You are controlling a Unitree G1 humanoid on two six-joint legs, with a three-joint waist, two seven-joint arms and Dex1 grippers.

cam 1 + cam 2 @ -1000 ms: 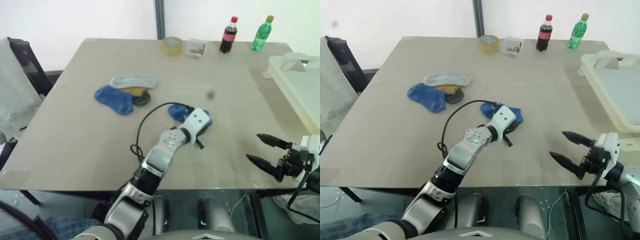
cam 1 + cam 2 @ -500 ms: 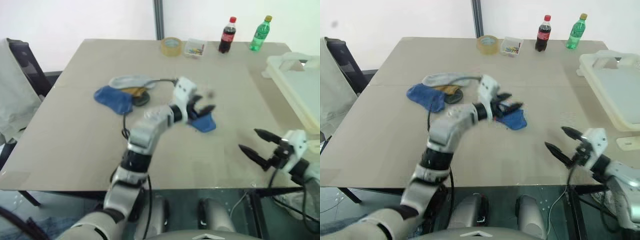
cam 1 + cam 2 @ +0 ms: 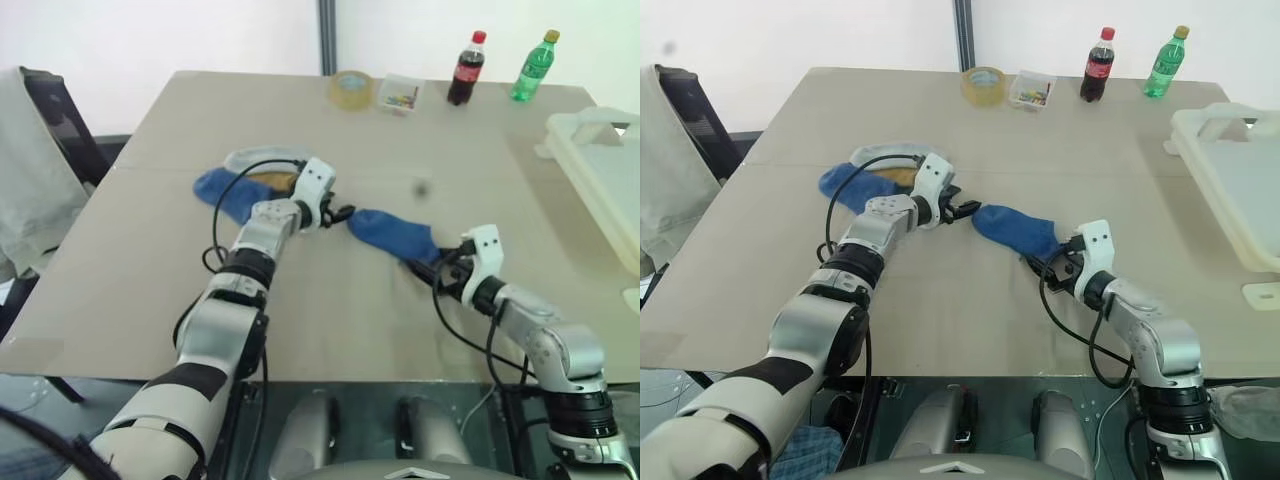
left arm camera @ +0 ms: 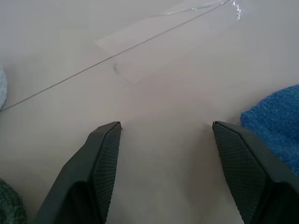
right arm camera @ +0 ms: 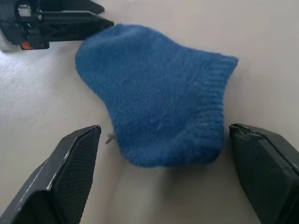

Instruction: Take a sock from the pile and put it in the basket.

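Observation:
A royal blue sock [image 3: 390, 232] lies flat on the table, apart from the pile [image 3: 250, 185] of blue, pale grey and mustard socks. My left gripper [image 4: 167, 125] is open and empty just left of that sock, between it and the pile. My right gripper [image 5: 164, 127] is open at the sock's cuff end [image 5: 159, 93], one finger on each side of it. In the head views it sits at the sock's near right end [image 3: 1048, 265]. The basket [image 3: 590, 160], a white tub, stands at the table's right edge.
At the table's far edge stand a tape roll [image 3: 348, 88], a small clear box [image 3: 399, 95], a cola bottle [image 3: 464, 68] and a green bottle [image 3: 531, 66]. A chair draped with cloth [image 3: 40, 150] stands left of the table.
My left gripper opened, came off the blue sock and drew back toward the pile. My right gripper swung in from the front right edge to the sock's cuff.

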